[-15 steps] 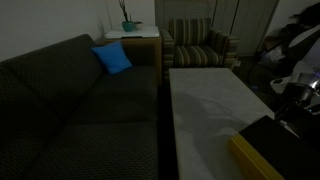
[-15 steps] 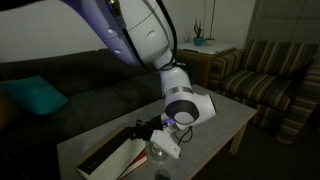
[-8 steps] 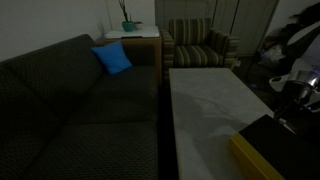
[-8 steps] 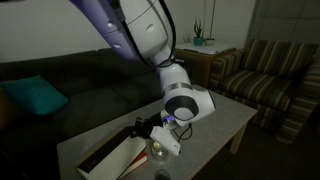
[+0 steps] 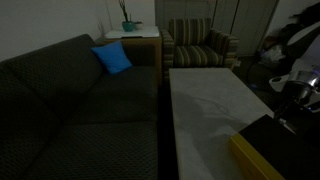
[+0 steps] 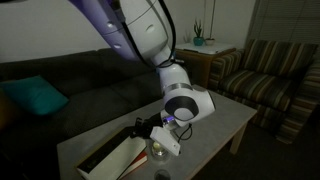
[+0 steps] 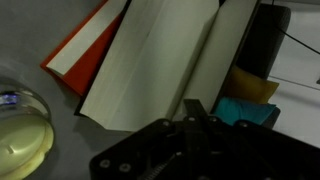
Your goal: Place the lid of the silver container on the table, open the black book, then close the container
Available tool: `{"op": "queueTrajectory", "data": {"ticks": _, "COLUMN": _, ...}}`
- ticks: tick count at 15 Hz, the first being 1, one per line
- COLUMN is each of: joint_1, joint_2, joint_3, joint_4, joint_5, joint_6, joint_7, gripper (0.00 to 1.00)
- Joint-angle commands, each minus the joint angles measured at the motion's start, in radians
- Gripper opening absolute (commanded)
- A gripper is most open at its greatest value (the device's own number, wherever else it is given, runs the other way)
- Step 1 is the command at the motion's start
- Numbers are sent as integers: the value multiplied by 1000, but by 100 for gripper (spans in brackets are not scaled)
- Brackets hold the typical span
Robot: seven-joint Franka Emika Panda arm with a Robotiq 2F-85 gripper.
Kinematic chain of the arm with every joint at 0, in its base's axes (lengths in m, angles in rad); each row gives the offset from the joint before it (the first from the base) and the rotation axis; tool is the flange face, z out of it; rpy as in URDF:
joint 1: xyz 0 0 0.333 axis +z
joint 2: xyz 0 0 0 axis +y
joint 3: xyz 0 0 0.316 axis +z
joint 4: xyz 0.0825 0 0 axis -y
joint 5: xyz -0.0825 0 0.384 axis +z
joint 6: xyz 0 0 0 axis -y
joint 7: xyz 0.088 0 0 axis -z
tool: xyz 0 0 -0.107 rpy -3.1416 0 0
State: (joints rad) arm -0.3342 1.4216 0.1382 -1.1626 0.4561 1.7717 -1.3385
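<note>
End effector [image 7: 193, 106] is fully closed, fingers pressed together, nothing in its grip, positioned at the page edge of the book [image 7: 160, 60]; contact unclear. Book lies on the desk [image 6: 228, 112], cover up. Container [image 7: 18, 135] stands uncovered just beside the book, pale yellow inside. Sofa [image 5: 70, 100] runs alongside the desk.

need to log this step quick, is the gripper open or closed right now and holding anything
Gripper: closed, jaws together by the black book, nothing visibly held.
</note>
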Motion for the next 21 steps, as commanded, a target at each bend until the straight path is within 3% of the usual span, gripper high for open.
{"op": "queueTrajectory", "data": {"ticks": 1, "joint_1": 0, "joint_2": 0, "joint_3": 0, "joint_4": 0, "joint_5": 0, "joint_6": 0, "joint_7": 0, "gripper": 1}}
{"op": "queueTrajectory", "data": {"ticks": 15, "joint_1": -6, "joint_2": -41, "joint_3": 14, "joint_4": -39, "joint_5": -1, "joint_6": -2, "joint_7": -62, "gripper": 0}}
{"op": "queueTrajectory", "data": {"ticks": 21, "joint_1": -12, "joint_2": -66, "joint_3": 22, "joint_4": -41, "joint_5": -3, "joint_6": -117, "joint_7": -50, "gripper": 0}}
